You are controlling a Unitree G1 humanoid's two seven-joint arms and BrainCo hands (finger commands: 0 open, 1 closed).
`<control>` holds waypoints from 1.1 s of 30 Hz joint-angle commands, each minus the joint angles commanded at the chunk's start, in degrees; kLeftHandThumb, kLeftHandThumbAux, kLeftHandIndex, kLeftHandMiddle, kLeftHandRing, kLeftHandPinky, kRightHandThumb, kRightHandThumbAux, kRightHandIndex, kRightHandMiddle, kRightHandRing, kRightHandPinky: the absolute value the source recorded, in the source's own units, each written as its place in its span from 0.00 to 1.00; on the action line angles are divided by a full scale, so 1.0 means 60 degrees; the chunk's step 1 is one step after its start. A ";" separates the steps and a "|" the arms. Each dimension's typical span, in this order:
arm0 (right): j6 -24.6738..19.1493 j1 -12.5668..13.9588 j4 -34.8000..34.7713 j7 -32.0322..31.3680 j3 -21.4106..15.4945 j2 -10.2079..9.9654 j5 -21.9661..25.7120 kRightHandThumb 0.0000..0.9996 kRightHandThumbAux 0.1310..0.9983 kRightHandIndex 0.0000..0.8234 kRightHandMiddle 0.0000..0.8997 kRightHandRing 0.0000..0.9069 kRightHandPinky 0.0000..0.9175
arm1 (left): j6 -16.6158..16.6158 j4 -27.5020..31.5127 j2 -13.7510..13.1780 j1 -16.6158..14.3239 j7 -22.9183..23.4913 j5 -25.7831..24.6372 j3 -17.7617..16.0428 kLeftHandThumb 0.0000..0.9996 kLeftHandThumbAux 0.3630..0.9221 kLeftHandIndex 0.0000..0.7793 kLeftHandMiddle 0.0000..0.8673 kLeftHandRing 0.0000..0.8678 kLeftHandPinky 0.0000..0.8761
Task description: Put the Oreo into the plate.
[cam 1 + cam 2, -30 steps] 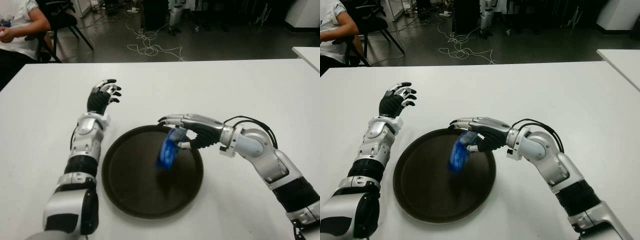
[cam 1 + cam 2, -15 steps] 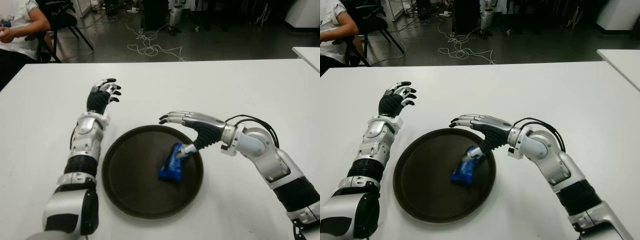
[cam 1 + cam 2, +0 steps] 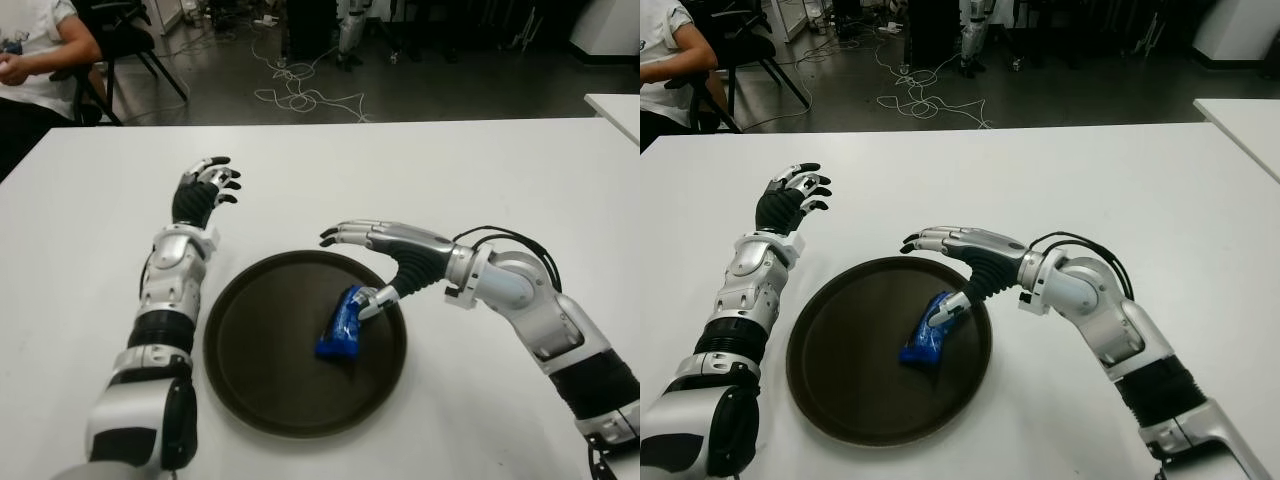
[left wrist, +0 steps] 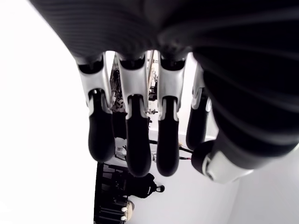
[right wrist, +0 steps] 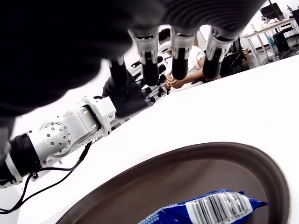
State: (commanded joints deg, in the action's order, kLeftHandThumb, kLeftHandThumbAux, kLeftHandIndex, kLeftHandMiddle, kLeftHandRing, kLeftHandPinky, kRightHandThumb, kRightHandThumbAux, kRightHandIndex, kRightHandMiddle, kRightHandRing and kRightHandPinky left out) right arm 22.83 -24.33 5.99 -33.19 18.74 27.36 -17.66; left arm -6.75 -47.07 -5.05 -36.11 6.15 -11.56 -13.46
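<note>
A blue Oreo packet [image 3: 340,325] lies inside the round dark brown plate [image 3: 260,380], toward its right side. My right hand [image 3: 372,250] hovers over the plate's far right rim with fingers spread, holding nothing; its thumb tip sits just beside the packet's upper end. The right wrist view shows the packet [image 5: 210,210] lying on the plate [image 5: 154,182] below the extended fingers [image 5: 180,65]. My left hand [image 3: 200,190] shows on the white table [image 3: 450,170] beyond the plate's left side, fingers relaxed and holding nothing.
A seated person [image 3: 35,60] is at the table's far left corner beside a chair. Cables lie on the dark floor [image 3: 300,90] beyond the far edge. A second white table's corner [image 3: 615,105] shows at the right.
The packet left my right hand and dropped flat onto the plate. The right fingers opened and the hand drew back slightly to the right. The left arm stayed put.
</note>
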 joint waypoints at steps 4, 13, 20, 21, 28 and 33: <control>0.0242 -0.0189 0.0460 -0.0149 -0.0228 0.0198 0.0286 0.00 0.27 0.00 0.00 0.00 0.00 | -0.0037 -0.0051 -0.0010 -0.0017 0.0009 0.0006 -0.0009 0.82 0.59 0.45 0.58 0.59 0.66; 0.1467 -0.1881 0.5840 0.0842 -0.1895 -0.0201 0.1710 0.00 0.35 0.08 0.09 0.08 0.11 | -0.0138 -0.0198 -0.0015 -0.0057 0.0028 0.0031 -0.0011 0.82 0.59 0.45 0.57 0.58 0.64; 0.0368 -0.3226 0.8491 0.1706 -0.3183 -0.0842 0.2818 0.00 0.41 0.18 0.26 0.27 0.32 | -0.0133 -0.0179 0.0013 -0.0069 0.0108 -0.0072 -0.0071 0.82 0.58 0.46 0.57 0.59 0.66; 0.0285 -0.3308 0.8848 0.1847 -0.3291 -0.0893 0.2870 0.00 0.42 0.19 0.29 0.31 0.36 | -0.0125 -0.0176 0.0012 -0.0070 0.0110 -0.0075 -0.0073 0.82 0.58 0.46 0.58 0.59 0.66; -0.2150 -0.3464 1.0871 0.3767 -0.4858 -0.1727 0.4144 0.00 0.61 0.27 0.42 0.48 0.53 | -0.0001 -0.0007 0.0018 -0.0032 0.0100 -0.0025 -0.0001 0.82 0.58 0.46 0.58 0.58 0.66; -0.2612 -0.3848 1.1052 0.4344 -0.5017 -0.1753 0.4145 0.00 0.67 0.31 0.47 0.52 0.56 | 0.0030 -0.0075 -0.0029 -0.0081 0.0142 0.0013 0.0035 0.82 0.58 0.45 0.58 0.59 0.67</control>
State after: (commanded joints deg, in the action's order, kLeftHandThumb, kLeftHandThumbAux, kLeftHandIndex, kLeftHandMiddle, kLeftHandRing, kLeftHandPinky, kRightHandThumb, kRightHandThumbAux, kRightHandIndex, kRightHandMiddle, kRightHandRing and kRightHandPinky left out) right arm 7.16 -47.42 72.31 -7.12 -11.36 16.84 7.21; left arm -6.57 -47.52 -5.22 -36.59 7.00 -11.48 -13.25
